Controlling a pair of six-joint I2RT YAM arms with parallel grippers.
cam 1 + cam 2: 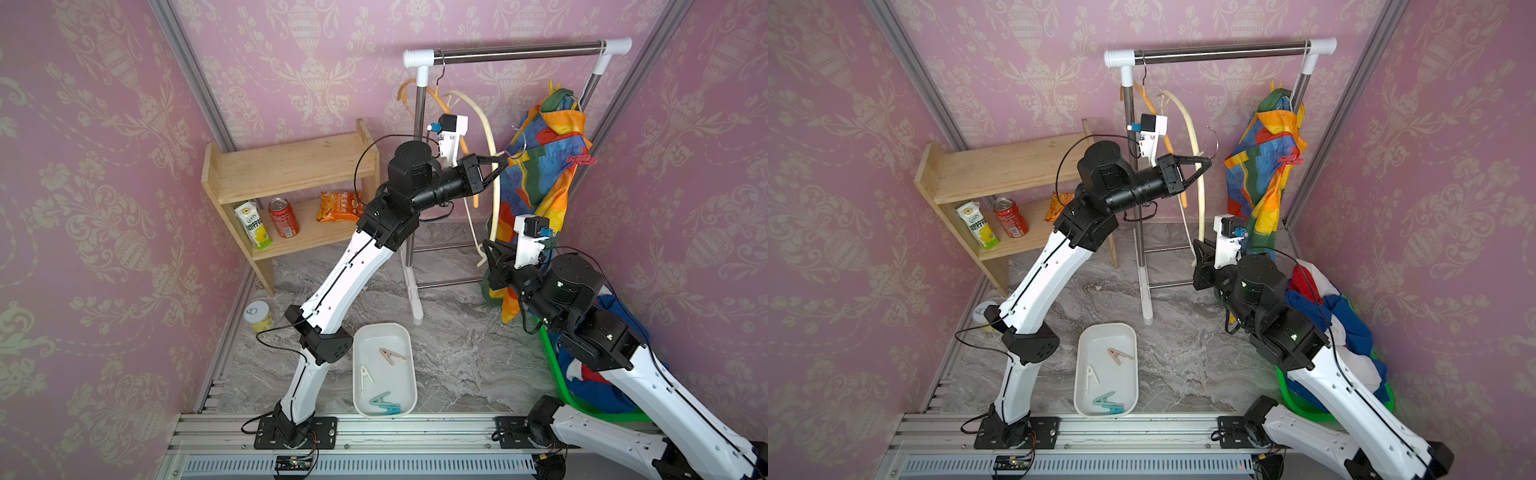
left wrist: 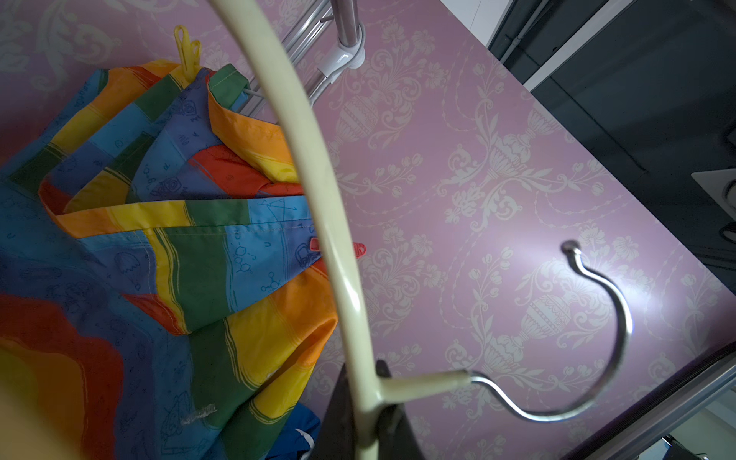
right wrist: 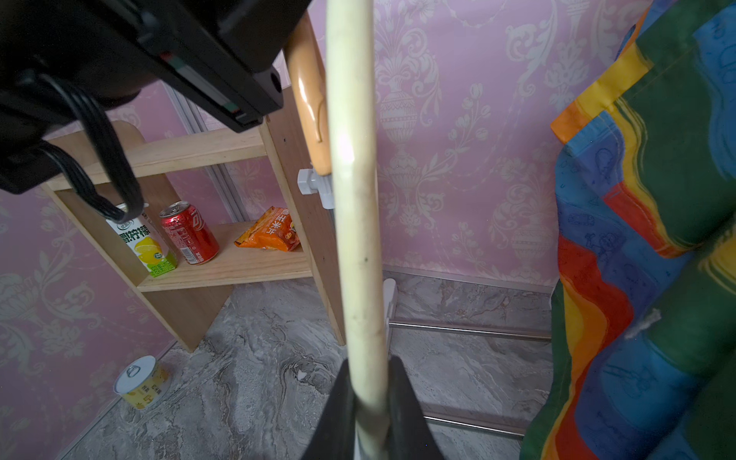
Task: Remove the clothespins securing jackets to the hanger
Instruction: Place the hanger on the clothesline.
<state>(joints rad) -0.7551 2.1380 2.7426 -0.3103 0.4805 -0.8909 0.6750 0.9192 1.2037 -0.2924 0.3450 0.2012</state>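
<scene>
Left gripper and right gripper both clamp the bare hanger; the red pin sits clipped on the hung jacket, light, stiff, probably springy: pinch its tail ends.

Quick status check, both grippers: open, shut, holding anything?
Left gripper: shut on the cream hanger.
Right gripper: shut on the same cream hanger, lower down.

The drink carton reads 柠檬; the orange snack bag reads 玉米片.
</scene>
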